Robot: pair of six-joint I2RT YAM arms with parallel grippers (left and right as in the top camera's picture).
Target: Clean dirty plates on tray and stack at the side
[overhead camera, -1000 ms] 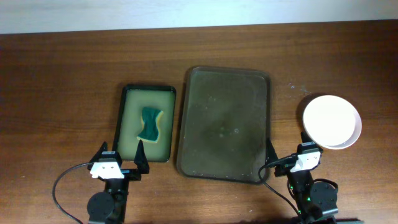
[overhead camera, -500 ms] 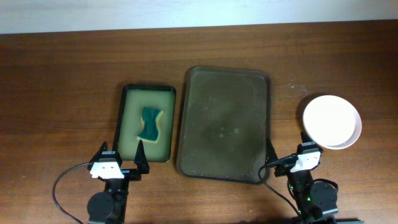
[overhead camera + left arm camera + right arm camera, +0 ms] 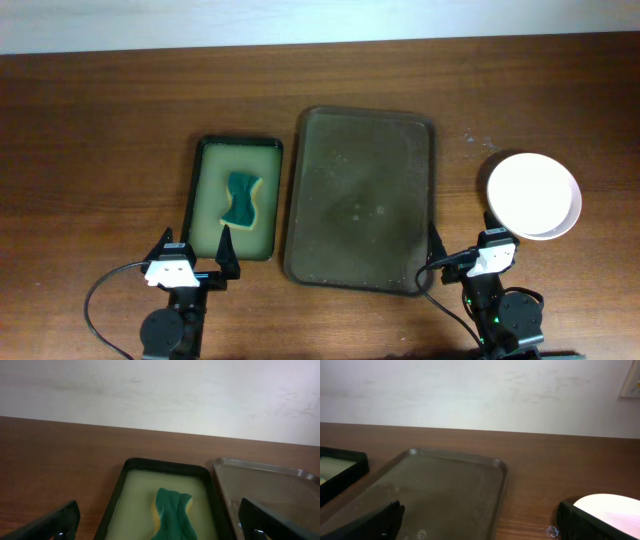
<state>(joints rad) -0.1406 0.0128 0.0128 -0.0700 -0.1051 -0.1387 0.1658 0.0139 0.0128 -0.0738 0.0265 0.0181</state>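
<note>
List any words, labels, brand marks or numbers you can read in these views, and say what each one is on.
No readable text in any view: nothing printed shows on the brown tray, the green tray, the sponge or the plates.
Pale card on the wall, at the edge of the right wrist view: cut off by the frame, no writing can be made out.

I see dark brown tray point(image 3: 360, 200) lying flat at centre, rectangular, rounded corners, raised rim, surface dull with faint specks. White round plates point(image 3: 532, 195) stacked right of tray, apart from it. Top face looks clean. Count unclear to me.
</note>
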